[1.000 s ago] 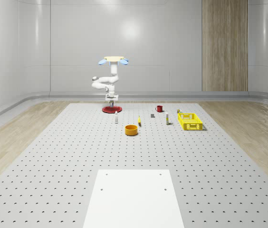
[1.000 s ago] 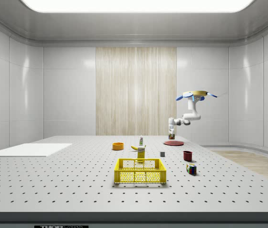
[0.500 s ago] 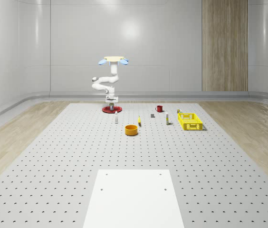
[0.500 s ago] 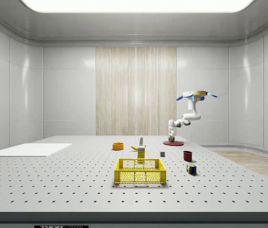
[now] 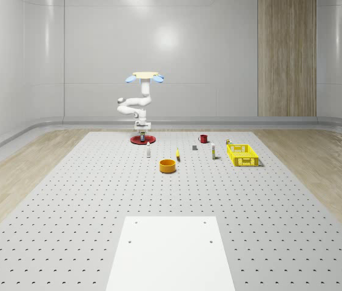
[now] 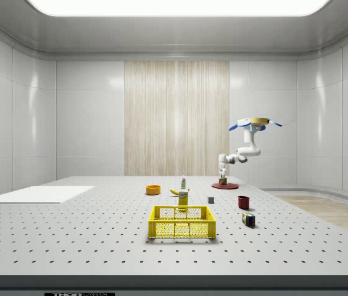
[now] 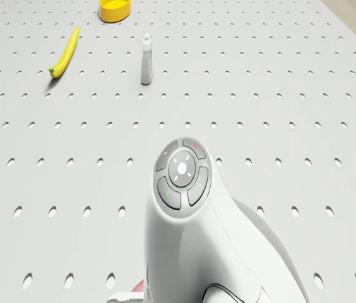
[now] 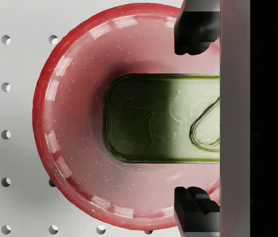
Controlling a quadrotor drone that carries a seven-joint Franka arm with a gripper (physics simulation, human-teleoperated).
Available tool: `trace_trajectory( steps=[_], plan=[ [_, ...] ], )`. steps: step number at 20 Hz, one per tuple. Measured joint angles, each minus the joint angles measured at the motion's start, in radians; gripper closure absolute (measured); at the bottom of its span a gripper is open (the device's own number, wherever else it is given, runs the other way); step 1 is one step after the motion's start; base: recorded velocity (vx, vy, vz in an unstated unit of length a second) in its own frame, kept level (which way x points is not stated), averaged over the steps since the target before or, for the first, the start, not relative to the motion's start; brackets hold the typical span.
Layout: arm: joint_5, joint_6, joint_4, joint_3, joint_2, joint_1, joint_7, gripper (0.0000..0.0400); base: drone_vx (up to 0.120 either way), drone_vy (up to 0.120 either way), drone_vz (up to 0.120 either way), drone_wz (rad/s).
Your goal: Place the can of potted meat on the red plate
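Hovering drone (image 5: 145, 76) above red plate (image 8: 75, 128), gripper (image 6: 223, 174) just over it. From the wrist: can (image 8: 158, 118) lying on plate, fingers (image 8: 195, 27) wide apart, clear of its sides. From the drone: banana (image 7: 65, 52), bottle (image 7: 146, 60).

The red plate (image 8: 75, 98) carries a dull green-gold can (image 8: 158, 118), between the hand's (image 8: 196, 118) black fingers (image 8: 195, 29).
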Motion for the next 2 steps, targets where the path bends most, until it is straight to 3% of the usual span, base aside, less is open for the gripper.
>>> trace_trajectory(
  steps=[2],
  plan=[
    [0.007,-0.002,-0.002,0.007,-0.001,0.001,0.000,0.0003,0.000,0.000,0.000,0.000]
  ],
)
